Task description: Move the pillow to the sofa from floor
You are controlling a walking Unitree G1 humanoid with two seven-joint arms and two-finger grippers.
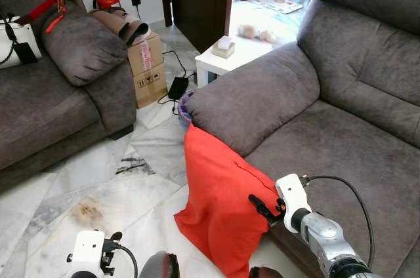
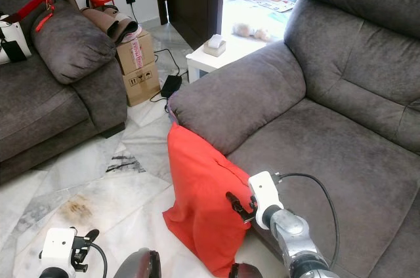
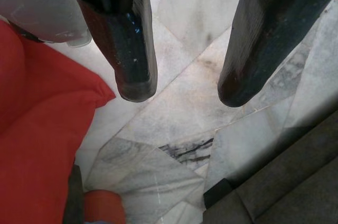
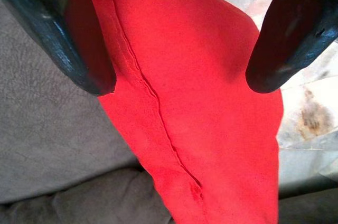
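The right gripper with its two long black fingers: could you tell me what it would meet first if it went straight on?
Most likely the red fabric pillow: the right gripper is open, its fingers either side of the pillow's seam, though the remaining gap is unclear.

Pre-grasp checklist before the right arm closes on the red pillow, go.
1. Red pillow located, leaning on the sofa front, bottom on the floor: ok.
2. Right gripper jaws open, straddling the pillow seam: ok.
3. Fingers touching fabric: cannot tell.
4. Left gripper open over bare floor beside the pillow, clear of it: ok.
5. Sofa seat free for placement: ok.
6. Pillow on sofa: not ok.
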